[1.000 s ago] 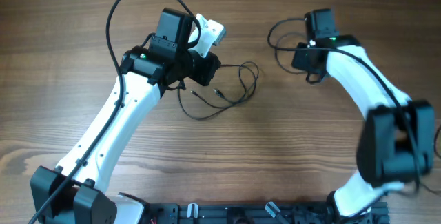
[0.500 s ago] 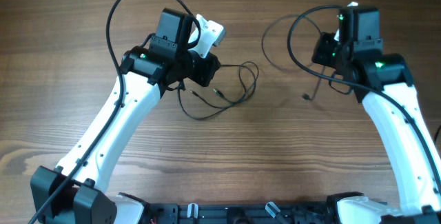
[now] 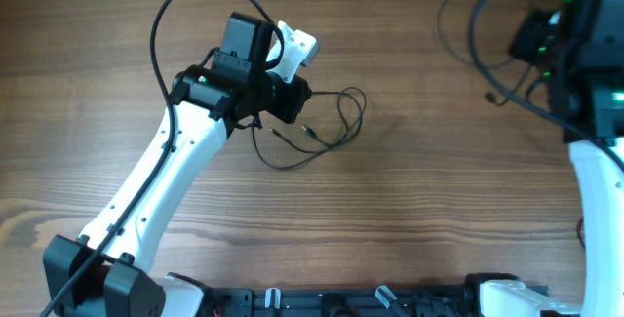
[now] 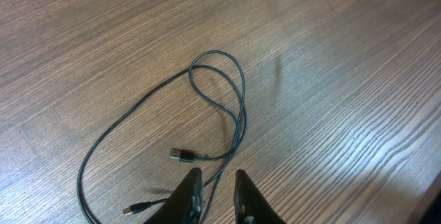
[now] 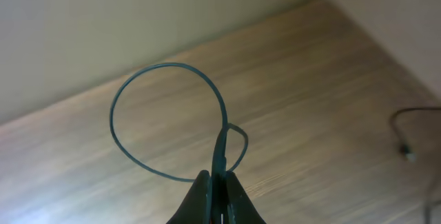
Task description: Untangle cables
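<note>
At right gripper (image 5: 215, 178), pinched together on cable (image 5: 222, 138), loop standing upward, well right of left gripper (image 4: 217, 182). At left gripper, tips slightly apart above second cable (image 4: 243, 114), holding nothing; long axis straight away, loop farthest. Wood-grain table (image 4: 344, 79), pale wall (image 5: 138, 10).

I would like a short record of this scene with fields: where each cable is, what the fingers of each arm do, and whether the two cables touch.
left cable: lies in loose loops on the table, both plug ends showing
right cable: held up in one round loop
left gripper: fingers slightly apart, holding nothing, well above the left cable
right gripper: fingers shut on the right cable
cables touching: no, well apart in the overhead view
</note>
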`<state>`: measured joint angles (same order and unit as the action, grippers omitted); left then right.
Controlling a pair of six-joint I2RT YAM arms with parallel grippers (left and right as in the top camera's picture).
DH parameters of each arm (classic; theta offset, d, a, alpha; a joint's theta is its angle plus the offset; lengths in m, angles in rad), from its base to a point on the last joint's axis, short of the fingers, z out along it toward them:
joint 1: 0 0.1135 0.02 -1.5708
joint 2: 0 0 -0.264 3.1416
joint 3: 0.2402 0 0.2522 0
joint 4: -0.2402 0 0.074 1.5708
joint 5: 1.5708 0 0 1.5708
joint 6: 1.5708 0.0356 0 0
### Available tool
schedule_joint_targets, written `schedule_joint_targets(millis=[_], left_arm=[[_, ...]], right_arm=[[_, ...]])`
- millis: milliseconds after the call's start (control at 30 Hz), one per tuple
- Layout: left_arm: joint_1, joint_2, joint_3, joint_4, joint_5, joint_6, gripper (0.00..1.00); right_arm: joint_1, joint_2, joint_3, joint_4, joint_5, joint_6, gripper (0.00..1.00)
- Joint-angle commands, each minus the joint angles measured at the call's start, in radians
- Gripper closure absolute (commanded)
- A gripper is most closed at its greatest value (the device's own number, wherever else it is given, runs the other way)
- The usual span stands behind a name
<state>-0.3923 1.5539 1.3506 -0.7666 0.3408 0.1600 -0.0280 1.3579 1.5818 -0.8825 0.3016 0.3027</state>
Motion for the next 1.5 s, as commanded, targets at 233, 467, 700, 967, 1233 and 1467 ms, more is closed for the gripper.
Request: schedule_joint_targets(millis=[233, 467, 700, 967, 1233, 1467], left_arm=[[0.003, 0.006, -0.009, -0.001, 0.019, 0.019, 0.83], [0.004, 0.006, -0.009, -0.003, 0.028, 0.019, 0.83], [0.002, 0.006, -0.009, -0.034, 0.028, 0.007, 0.83], [0.002, 0.006, -0.009, -0.059, 0.028, -0.042, 0.82], [-0.006, 0.006, -0.009, -0.038, 0.028, -0.064, 0.82], [-0.011, 0.006, -0.009, -0.039, 0.029, -0.065, 0.82]], right_arm=[[-0.327, 0.031, 0.024, 0.132, 0.021, -0.041, 0.96], [-0.472, 0.224, 0.031, 0.255, -0.130, -0.066, 0.96], [-0.538, 0.495, 0.213, 0.275, -0.138, -0.056, 0.96], [-0.670, 0.698, 0.382, 0.248, -0.047, -0.023, 0.96], [-0.700, 0.779, 0.382, 0.258, -0.066, -0.039, 0.96], [-0.701, 0.782, 0.382, 0.253, -0.065, -0.039, 0.96]])
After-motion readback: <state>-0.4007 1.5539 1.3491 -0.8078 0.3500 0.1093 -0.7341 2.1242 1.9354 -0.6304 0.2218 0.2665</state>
